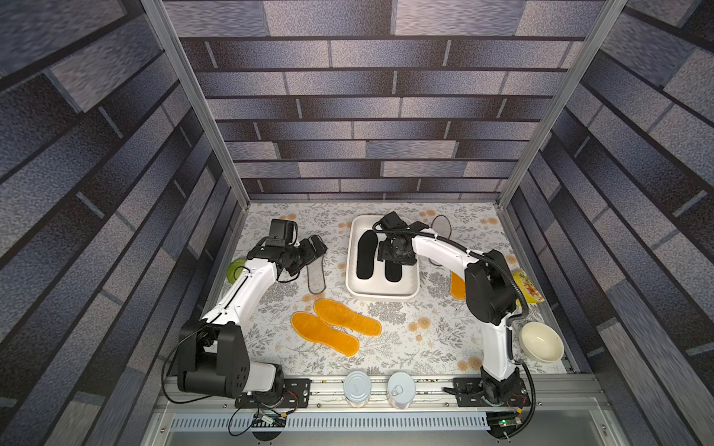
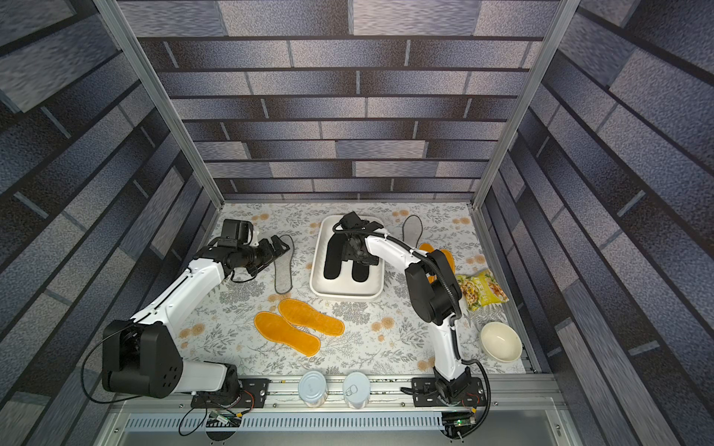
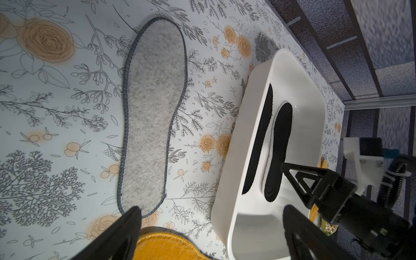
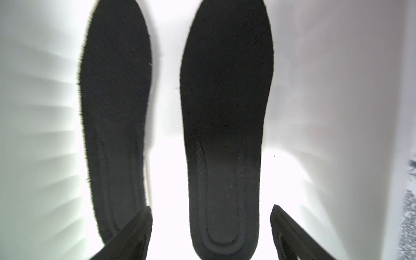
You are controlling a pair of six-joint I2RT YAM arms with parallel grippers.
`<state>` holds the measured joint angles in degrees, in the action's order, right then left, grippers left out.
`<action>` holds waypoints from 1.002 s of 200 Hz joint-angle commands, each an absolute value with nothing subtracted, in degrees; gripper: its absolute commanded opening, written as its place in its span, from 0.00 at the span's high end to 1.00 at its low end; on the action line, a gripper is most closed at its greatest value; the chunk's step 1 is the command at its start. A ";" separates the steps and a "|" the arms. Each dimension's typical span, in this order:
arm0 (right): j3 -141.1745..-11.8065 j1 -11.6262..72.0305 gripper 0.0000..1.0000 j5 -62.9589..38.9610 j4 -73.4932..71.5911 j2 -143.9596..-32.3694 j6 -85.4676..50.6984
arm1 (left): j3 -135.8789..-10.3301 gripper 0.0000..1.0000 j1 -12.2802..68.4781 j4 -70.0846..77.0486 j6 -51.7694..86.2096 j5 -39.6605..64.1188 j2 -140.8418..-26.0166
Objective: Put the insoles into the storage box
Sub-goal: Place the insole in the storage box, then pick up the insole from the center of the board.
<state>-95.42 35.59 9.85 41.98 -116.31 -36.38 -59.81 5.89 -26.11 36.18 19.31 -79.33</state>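
Two black insoles (image 4: 225, 101) in storage box (image 1: 382, 296) below parted right fingers (image 4: 129, 233); left fingers (image 3: 122, 225) parted, empty.

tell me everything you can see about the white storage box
The storage box is a shallow white tray, smooth like plastic, rectangular with rounded corners and a thick rim. It sits upright on the floral tablecloth, toward the far middle. Two black insoles lie inside it, side by side and lengthwise. The right gripper hangs over one of them, fingers apart, holding nothing.
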 commanded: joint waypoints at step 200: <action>-75.58 35.40 0.13 8.68 37.55 -78.83 -29.10 | -66.18 0.00 10.23 -35.95 29.38 4.80 -93.15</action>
